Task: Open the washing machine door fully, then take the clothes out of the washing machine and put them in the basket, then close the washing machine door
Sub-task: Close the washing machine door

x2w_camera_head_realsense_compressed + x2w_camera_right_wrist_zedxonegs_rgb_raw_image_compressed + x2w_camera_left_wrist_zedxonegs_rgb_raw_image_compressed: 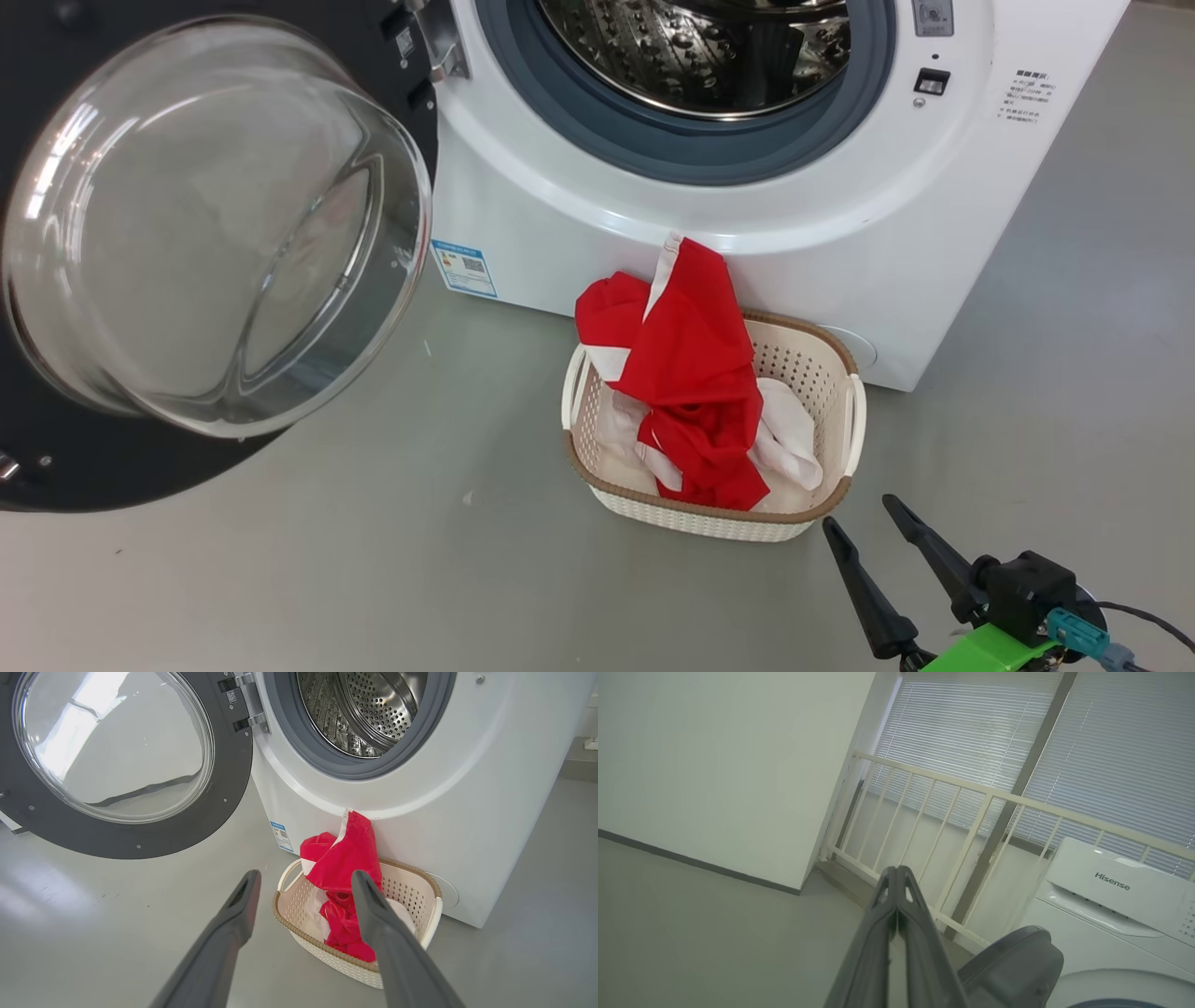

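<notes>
- Red and white fabric clothes [695, 373] lie heaped in the small cream perforated plastic basket [803, 364], at the foot of the white front-loading washing machine [579, 215].
- The round, black-rimmed glass washing machine door [215, 233] stands wide open, well left of the right claw [857, 511], whose fingers are spread and empty.
- The left claw [896, 872] is pinched closed on nothing and is probably the nearer one to the door.

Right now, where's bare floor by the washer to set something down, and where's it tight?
Free: floor between door and basket, and the strip right of the basket beside the washer. Crowded: basket sits at the washer's front, clothes heaped over its rim, open right gripper near its front corner.
</notes>
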{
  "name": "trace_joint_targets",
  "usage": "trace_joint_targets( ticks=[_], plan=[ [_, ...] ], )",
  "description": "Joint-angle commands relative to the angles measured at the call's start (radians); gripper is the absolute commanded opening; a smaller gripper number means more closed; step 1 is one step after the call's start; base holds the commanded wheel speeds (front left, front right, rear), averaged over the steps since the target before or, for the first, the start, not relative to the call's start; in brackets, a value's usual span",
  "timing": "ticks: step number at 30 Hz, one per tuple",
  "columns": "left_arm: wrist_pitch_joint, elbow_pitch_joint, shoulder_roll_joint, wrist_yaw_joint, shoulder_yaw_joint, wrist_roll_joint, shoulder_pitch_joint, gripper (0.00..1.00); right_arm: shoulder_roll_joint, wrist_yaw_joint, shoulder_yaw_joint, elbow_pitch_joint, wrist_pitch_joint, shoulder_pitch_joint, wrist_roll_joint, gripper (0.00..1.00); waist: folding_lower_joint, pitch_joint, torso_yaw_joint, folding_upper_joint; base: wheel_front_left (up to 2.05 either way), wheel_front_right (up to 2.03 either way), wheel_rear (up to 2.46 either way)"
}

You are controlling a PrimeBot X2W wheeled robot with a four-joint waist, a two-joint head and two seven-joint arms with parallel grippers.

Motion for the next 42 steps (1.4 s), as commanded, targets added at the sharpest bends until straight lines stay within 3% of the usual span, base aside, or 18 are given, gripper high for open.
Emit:
trace_joint_targets(
  ticks=[1,3,10,20,29,42],
  plan=[
    [0.029,0.007,0.078,-0.005,0.016,-0.020,-0.029,0.00,-0.016,0.005,0.019,-0.024,-0.006,-0.027,-0.002,1.00,0.0000,0.006,-0.002,-0.0001,0.00,0.00,0.00],
    [0.144,0.080,0.084,-0.005,0.007,-0.100,-0.064,0.00,-0.019,0.005,0.021,-0.024,-0.006,-0.027,-0.002,1.00,0.0000,0.013,-0.002,-0.0001,0.00,0.00,0.00],
    [0.389,0.232,0.122,-0.005,-0.024,-0.231,-0.120,0.00,-0.035,0.005,0.035,-0.027,-0.006,-0.035,-0.002,1.00,0.0000,0.046,0.004,-0.0001,0.00,0.00,0.00],
    [0.536,0.299,0.126,-0.005,-0.062,-0.297,-0.111,0.00,-0.046,0.005,0.041,-0.033,-0.006,-0.039,-0.003,1.00,0.0000,0.071,0.013,-0.0001,0.00,0.00,0.00],
    [0.642,0.245,0.114,-0.006,-0.112,-0.345,-0.063,0.00,-0.046,0.005,0.040,-0.031,-0.006,-0.037,0.000,1.00,0.0000,0.063,0.015,-0.0001,0.00,0.00,0.00],
    [0.803,0.027,0.128,-0.006,-0.180,-0.470,0.044,0.00,-0.031,0.005,0.033,-0.027,-0.006,-0.031,0.000,1.00,0.0000,0.039,0.009,-0.0001,0.00,0.00,0.00]
  ],
)
